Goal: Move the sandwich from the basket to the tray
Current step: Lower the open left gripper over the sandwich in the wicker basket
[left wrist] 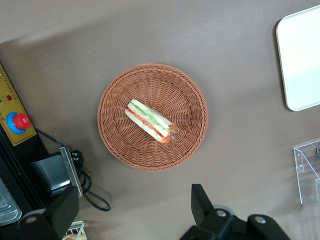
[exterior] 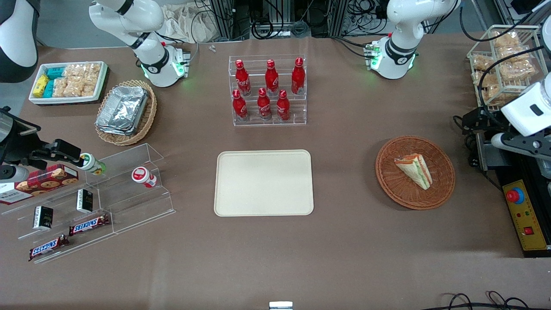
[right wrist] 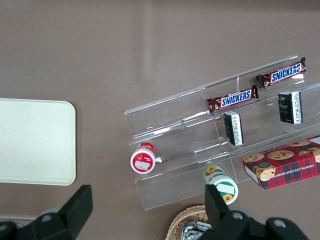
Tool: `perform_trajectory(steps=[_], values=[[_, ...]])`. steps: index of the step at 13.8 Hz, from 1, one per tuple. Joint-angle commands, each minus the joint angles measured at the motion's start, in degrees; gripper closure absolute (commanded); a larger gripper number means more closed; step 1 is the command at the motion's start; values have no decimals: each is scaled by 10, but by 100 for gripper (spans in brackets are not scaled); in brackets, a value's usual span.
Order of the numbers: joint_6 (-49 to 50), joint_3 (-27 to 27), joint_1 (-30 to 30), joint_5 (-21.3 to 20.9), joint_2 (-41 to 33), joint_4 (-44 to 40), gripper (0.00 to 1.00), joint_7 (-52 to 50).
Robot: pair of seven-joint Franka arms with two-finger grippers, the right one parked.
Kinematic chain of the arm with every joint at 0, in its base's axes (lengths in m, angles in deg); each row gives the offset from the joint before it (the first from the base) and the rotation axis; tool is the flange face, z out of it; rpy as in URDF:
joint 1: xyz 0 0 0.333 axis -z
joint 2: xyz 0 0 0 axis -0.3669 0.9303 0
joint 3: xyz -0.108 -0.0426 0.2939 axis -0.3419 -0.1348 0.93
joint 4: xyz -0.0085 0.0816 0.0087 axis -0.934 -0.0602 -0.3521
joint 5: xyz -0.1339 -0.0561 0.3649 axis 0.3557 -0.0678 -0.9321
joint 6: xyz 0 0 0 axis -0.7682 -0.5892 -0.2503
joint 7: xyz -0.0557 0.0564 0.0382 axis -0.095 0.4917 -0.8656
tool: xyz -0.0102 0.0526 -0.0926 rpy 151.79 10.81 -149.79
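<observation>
The sandwich (exterior: 414, 169) is a triangular wedge lying in the round reddish-brown basket (exterior: 387, 181), toward the working arm's end of the table. The cream tray (exterior: 263, 183) lies bare at the table's middle, beside the basket. My left gripper (exterior: 523, 144) hangs high at the working arm's end, beside the basket and over the table edge. In the left wrist view the gripper (left wrist: 127, 212) is open and empty, its fingers (left wrist: 202, 205) wide apart. The sandwich (left wrist: 151, 121) lies in the basket (left wrist: 115, 140) well away from the fingertips, and a corner of the tray (left wrist: 302, 65) shows.
A clear rack of red bottles (exterior: 267, 92) stands farther from the front camera than the tray. A yellow control box with a red button (exterior: 523, 215) and cables (left wrist: 92, 192) lie beside the basket. A wire rack of snacks (exterior: 503, 60) stands nearby. Acrylic shelves (exterior: 86, 202) lie toward the parked arm's end.
</observation>
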Motion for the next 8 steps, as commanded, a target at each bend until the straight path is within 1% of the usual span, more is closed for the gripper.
perform_trajectory(steps=[1,3,4,6,8], values=[[19,-3,-1,1,13,-23,0,-5],[20,-3,0,-1,19,-23,0,-13],[20,-3,0,-1,19,-19,0,-33],[9,-5,2,-35,12,25,0,-94],[-23,-3,-1,-31,-1,68,0,-127]])
